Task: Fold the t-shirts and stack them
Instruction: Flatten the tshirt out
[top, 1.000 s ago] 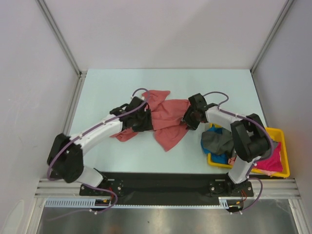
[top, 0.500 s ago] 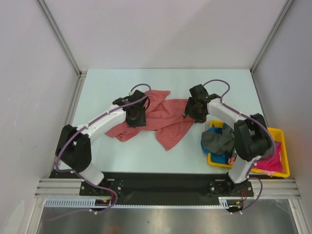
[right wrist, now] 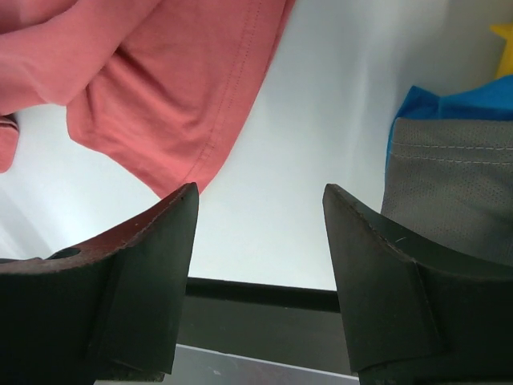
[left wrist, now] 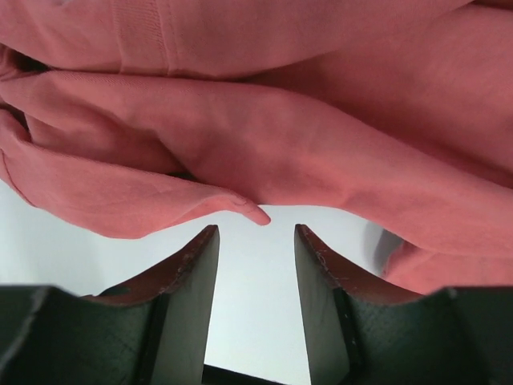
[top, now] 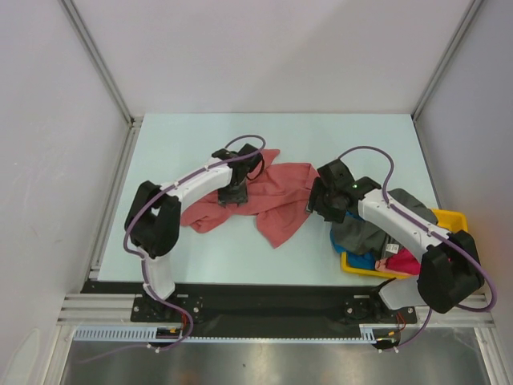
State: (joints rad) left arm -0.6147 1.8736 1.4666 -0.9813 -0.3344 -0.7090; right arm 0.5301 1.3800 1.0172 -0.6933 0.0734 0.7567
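Note:
A salmon-red t-shirt [top: 276, 196] lies crumpled in the middle of the table. My left gripper [top: 233, 195] sits low over its left part. In the left wrist view its folds [left wrist: 321, 136] fill the top, and a fold tip ends just ahead of the left gripper [left wrist: 256, 231], which is open with only bare table between its fingers. My right gripper [top: 314, 205] hovers at the shirt's right edge. In the right wrist view the right gripper [right wrist: 260, 200] is open wide over bare table, with the red hem [right wrist: 168, 104] on its left.
A yellow tray [top: 454, 218] stands at the near right. A dark grey t-shirt [top: 359, 233] hangs over its left rim, above a bright blue one [top: 362, 261] and a magenta one [top: 407, 261]. The right forearm crosses over the tray. Grey cloth [right wrist: 449, 184] lies close to the right finger.
The left elbow has swung inward while its gripper stayed over the shirt's left part. The right elbow has swung out over the tray, and its gripper has slid slightly toward the near side.

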